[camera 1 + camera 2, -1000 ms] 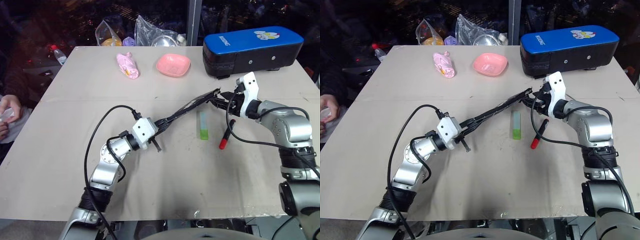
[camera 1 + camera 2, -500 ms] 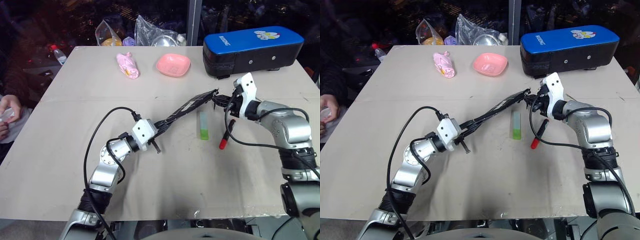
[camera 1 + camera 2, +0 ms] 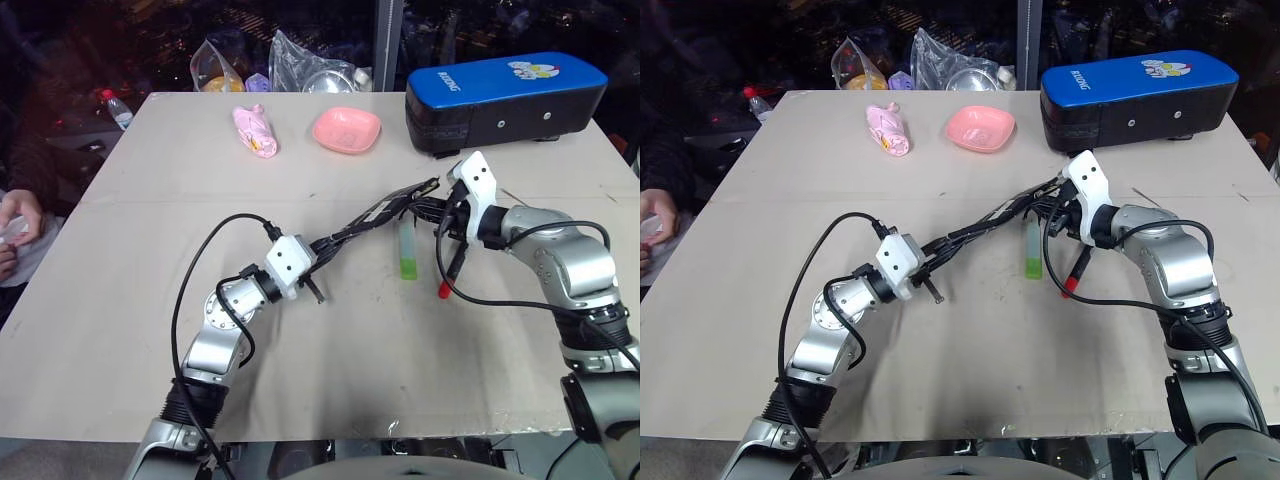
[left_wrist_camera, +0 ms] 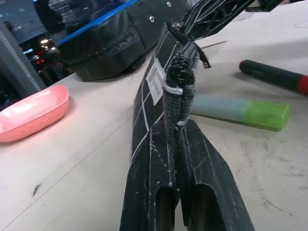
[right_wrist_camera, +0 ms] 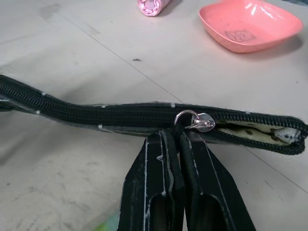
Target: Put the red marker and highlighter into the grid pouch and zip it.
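Black pouch [image 3: 372, 215]: clamped by left gripper [image 4: 179, 144].
Right gripper [image 5: 175, 137]: clenched on zip pull [image 5: 195, 121].
Risk: pull slips, marker [image 3: 450, 270] unpacked.

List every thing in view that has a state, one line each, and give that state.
grid pouch: held off the table between both grippers, zipper partly open at one end, beige lining showing.
left gripper: shut on the grid pouch's end.
right gripper: shut at the zipper pull.
red marker: lying on the table, outside the pouch.
highlighter: lying on the table, outside the pouch.
pink dish: upright, empty.
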Available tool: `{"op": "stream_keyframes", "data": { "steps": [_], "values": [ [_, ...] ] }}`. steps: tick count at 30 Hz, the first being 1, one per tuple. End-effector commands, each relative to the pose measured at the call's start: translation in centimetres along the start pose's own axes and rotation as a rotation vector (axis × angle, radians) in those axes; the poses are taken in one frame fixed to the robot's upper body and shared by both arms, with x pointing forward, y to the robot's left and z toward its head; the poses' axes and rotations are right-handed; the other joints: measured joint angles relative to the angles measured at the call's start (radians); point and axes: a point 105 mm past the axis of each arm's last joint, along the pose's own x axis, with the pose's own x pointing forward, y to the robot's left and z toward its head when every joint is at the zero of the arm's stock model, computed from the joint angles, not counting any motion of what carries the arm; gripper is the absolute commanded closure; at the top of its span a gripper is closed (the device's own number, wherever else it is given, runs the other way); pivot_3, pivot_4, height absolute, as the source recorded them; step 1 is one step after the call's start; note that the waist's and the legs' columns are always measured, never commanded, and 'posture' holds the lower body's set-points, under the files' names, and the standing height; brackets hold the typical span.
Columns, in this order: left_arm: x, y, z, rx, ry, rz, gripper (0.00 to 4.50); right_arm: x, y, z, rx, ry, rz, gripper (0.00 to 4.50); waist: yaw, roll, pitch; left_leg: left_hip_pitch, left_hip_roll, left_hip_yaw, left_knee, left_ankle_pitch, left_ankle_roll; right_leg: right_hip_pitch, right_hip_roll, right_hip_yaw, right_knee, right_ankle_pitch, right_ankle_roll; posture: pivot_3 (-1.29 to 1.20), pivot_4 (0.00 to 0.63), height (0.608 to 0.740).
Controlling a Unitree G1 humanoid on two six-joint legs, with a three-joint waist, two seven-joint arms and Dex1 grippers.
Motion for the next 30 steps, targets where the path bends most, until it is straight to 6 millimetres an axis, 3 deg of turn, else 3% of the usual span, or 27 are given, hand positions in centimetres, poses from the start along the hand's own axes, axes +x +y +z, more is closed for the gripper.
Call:
{"op": "stream_keyframes", "data": {
  "steps": [1, 25, 30],
  "values": [
    [0.5, 0.9, 1.8, 0.027, -0.059, 0.061, 4.50, 0.1, 1.4, 1.6, -0.033, -0.052, 0.053, 4.41, 0.000, 0.000, 0.000, 0.000, 0.000, 0.000, 0.000, 0.000, 0.000, 0.000, 0.000, 0.000, 0.000, 0.000, 0.000, 0.00, 0.150, 0.716],
    [1.4, -0.4, 1.7, 0.006, -0.068, 0.062, 4.50, 2.0, 7.2, 3.9, -0.065, -0.095, 0.242, 4.41, -0.001, 0.000, 0.000, -0.001, 0.000, 0.000, 0.000, 0.000, 0.000, -0.002, 0.000, 0.000, 0.000, 0.000, 0.000, 0.00, 0.150, 0.716],
    [1.5, -0.7, 1.6, 0.002, -0.068, 0.056, 4.50, 2.8, 10.2, 4.7, -0.086, -0.116, 0.328, 4.41, -0.001, 0.000, 0.000, -0.003, 0.000, 0.000, 0.000, 0.000, 0.000, -0.003, 0.000, 0.000, 0.000, 0.000, 0.000, 0.00, 0.150, 0.716]
  ]
}}
